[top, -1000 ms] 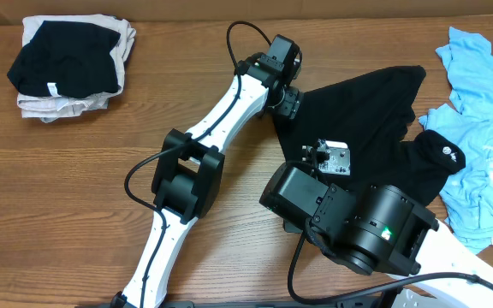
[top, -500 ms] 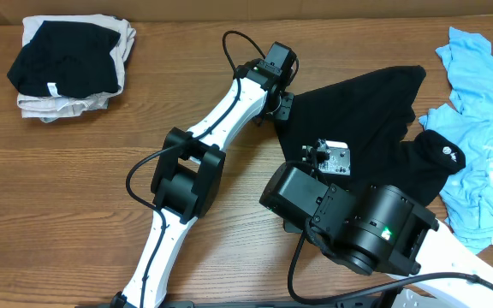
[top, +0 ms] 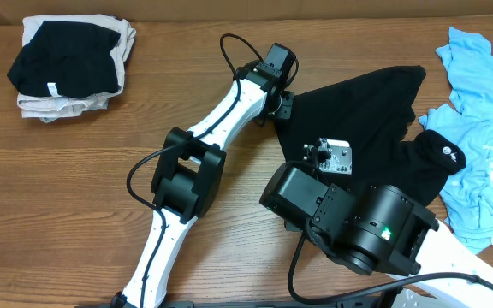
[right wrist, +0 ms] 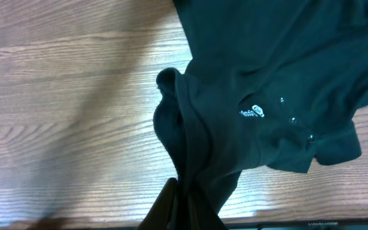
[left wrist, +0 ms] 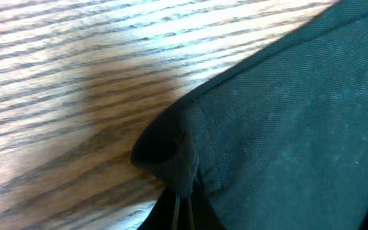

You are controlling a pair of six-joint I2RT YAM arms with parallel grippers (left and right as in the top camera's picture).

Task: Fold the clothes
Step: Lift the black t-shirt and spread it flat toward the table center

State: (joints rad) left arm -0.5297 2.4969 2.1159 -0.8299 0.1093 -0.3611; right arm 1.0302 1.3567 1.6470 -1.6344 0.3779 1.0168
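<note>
Here black shirt (left wrist: pixel 286 115) edge pinched inside left pincer (left wrist: pixel 183 207).

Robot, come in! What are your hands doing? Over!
Left gripper shut on black shirt corner. Right gripper shut on it too. Shirt not yet folded. Blue shirt at its right edge.

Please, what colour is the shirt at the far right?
The shirt is light blue, clearest in the overhead view.
</note>
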